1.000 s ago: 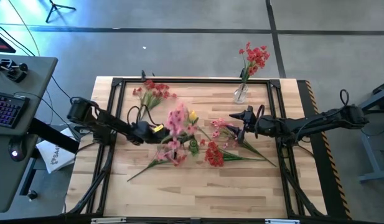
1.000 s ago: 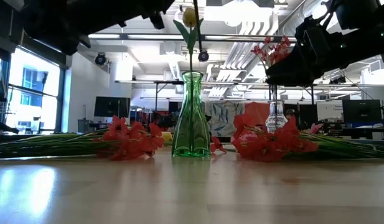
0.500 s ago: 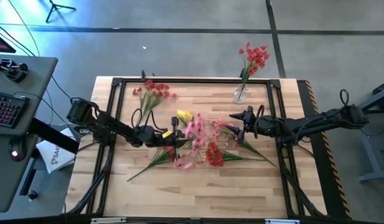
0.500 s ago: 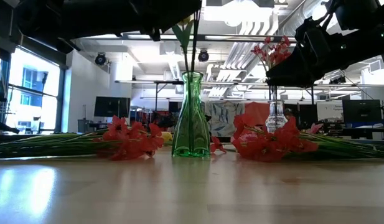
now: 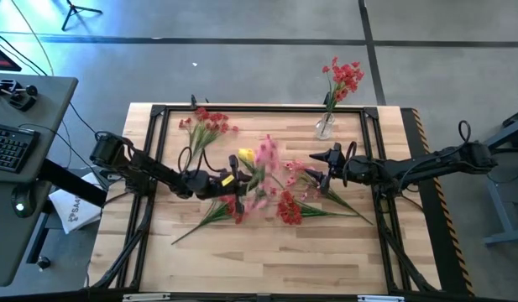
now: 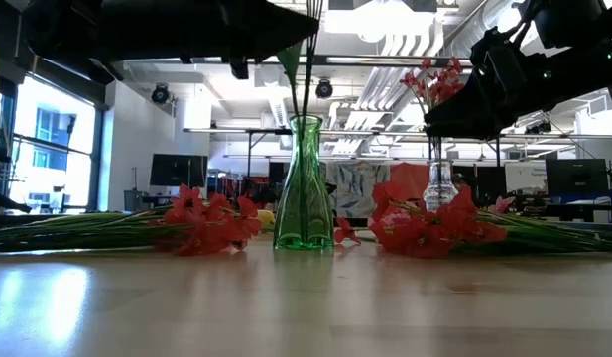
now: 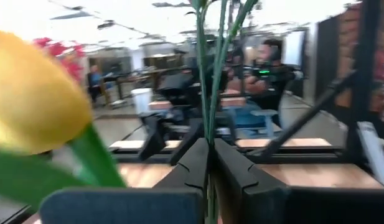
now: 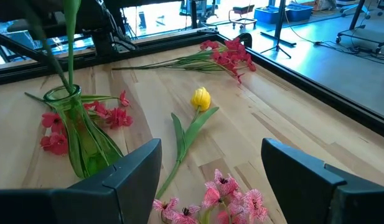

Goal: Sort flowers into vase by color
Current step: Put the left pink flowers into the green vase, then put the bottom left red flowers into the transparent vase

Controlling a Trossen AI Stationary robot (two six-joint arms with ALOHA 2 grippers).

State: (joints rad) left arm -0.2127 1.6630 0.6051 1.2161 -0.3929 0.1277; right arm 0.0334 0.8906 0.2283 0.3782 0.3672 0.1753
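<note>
While the left gripper (image 5: 233,183) hangs over the middle of the light wooden desk (image 5: 242,260), its fingers (image 7: 198,163) are pinched fully together on a bundle of thin green stems with pink blooms (image 5: 263,172), the lower ends of those stems standing in the mouth of the green glass vase with a narrow neck (image 6: 306,183). The right gripper (image 5: 324,178) waits near the desk's centre toward the right edge, its fingers (image 8: 132,165) spread wide and holding nothing. Other stock: a single yellow tulip with long leaf (image 8: 200,99) lying flat on the desk beside the green vase; a loose sheaf of red-bloomed stems (image 5: 204,122) near the far left corner; further red and pink stems (image 5: 292,205) scattered at mid-desk; a clear glass vase holding red flowers (image 5: 327,117) at the far edge toward the right. Risks, as judged: the held bundle leans in the narrow neck, so a sideways drag could tip the green vase; release before the stems sit deep could let them topple out; the blooms spread wide and could snag the lying stems or the right gripper nearby.
</note>
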